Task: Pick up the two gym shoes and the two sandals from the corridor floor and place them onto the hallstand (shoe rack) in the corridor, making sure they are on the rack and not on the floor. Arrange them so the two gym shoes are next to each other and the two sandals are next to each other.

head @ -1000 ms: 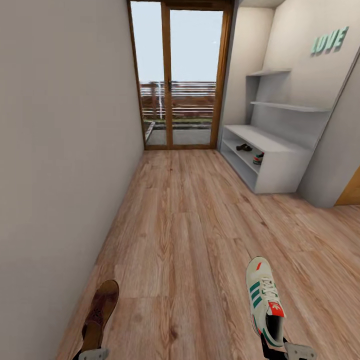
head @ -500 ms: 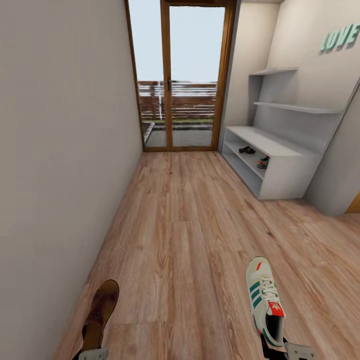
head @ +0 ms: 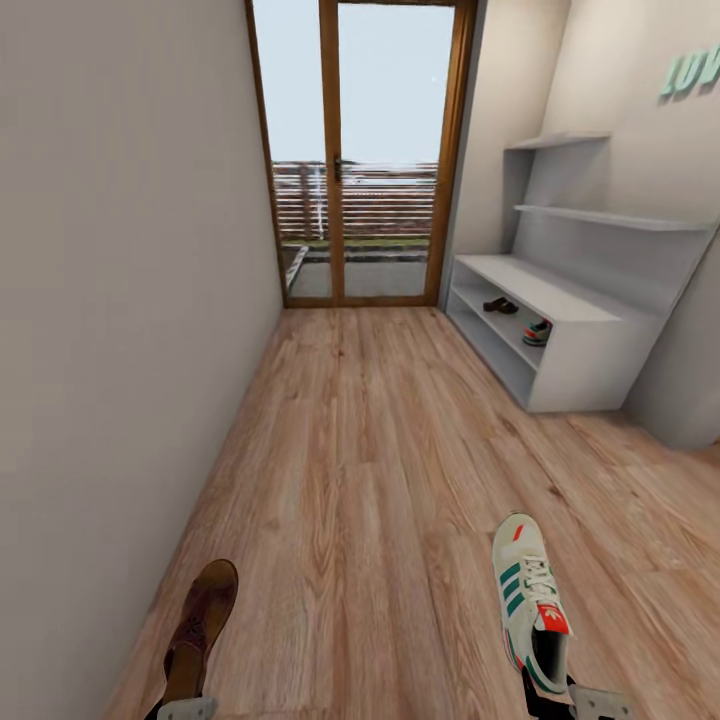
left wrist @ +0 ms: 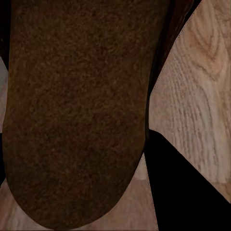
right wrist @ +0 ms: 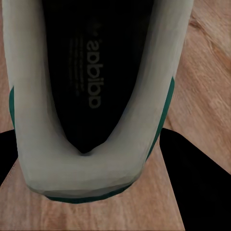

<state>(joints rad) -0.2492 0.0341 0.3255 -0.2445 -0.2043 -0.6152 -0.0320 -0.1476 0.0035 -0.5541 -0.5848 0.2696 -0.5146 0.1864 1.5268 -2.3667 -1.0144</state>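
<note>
With a sandal [head: 198, 625] held in the left fingers [head: 185, 708] and a sneaker [head: 532, 602] in the right fingers [head: 588, 703], the view has moved forward, the shoe rack [head: 560, 340] with its stored pair sliding rightward, so delivery remains ahead

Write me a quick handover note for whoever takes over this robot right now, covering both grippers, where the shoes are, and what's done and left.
Left gripper: shut on a brown sandal, toe pointing ahead.
Right gripper: shut on a gym shoe at its heel.
Both are carried above the corridor floor.
Hallstand stands ahead on the right, by the glass door. Its upper open compartment already holds the other sandal at the far end and the other gym shoe nearer.
Done: two shoes racked, two picked up.
Left: drive to the hallstand, set each carried shoe beside its mate.
</note>
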